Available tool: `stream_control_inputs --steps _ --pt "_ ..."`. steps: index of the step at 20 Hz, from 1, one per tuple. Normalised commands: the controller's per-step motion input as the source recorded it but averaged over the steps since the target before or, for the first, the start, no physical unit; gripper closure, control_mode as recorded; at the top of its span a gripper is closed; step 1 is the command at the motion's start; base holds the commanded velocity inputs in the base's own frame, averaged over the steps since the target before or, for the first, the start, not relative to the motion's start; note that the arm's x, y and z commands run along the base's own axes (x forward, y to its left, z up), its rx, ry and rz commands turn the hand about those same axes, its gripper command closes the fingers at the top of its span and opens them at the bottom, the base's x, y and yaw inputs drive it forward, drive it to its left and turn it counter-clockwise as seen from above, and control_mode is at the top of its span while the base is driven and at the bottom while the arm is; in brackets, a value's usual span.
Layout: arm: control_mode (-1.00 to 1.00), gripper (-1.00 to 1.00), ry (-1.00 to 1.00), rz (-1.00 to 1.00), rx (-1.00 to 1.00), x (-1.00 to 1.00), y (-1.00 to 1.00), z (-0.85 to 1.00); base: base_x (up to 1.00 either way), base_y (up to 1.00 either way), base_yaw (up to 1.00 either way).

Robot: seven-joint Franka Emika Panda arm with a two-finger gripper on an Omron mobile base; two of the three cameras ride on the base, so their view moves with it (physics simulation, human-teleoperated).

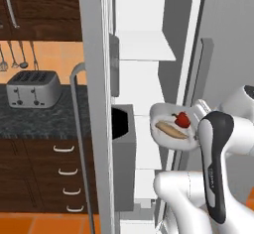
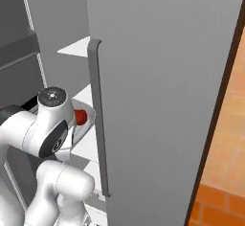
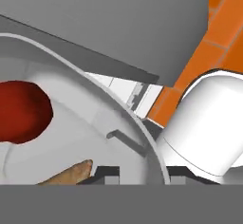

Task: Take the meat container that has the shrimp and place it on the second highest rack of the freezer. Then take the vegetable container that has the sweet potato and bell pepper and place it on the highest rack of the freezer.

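Observation:
The vegetable container [image 1: 159, 111] is a rounded white bowl tilted in front of the open freezer [image 1: 144, 47], at a middle shelf. It holds the red bell pepper [image 1: 182, 120] and the tan sweet potato [image 1: 171, 129]. In the hand view my gripper [image 3: 142, 171] straddles the bowl's rim [image 3: 118, 109], one tip inside and one outside, with a small gap at the inner tip. The bell pepper [image 3: 21, 111] and the end of the sweet potato [image 3: 71, 173] lie just ahead. From the right, the bell pepper [image 2: 81, 117] peeks past my arm. The meat container and the shrimp are out of view.
The freezer's left door [image 1: 94, 104] with its dark dispenser [image 1: 121, 124] and long handle [image 1: 78, 144] stands open on the left. The grey right door [image 2: 158, 76] crowds the arm. A toaster [image 1: 33, 89] sits on the dark counter [image 1: 44, 121] above drawers.

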Motion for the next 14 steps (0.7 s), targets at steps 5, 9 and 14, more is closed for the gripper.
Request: stream_control_inputs --steps 5,9,14 --pt "1.0 1.0 0.0 0.0 0.0 0.0 0.0 0.0 -0.02 0.25 0.1" --pt "-1.0 1.0 -0.5 0.0 -0.17 0.03 0.02 0.98 0.0 0.0 0.0" --pt "-1.0 1.0 -0.53 -0.02 -0.16 0.02 0.01 1.0 0.0 0.0 0.0"
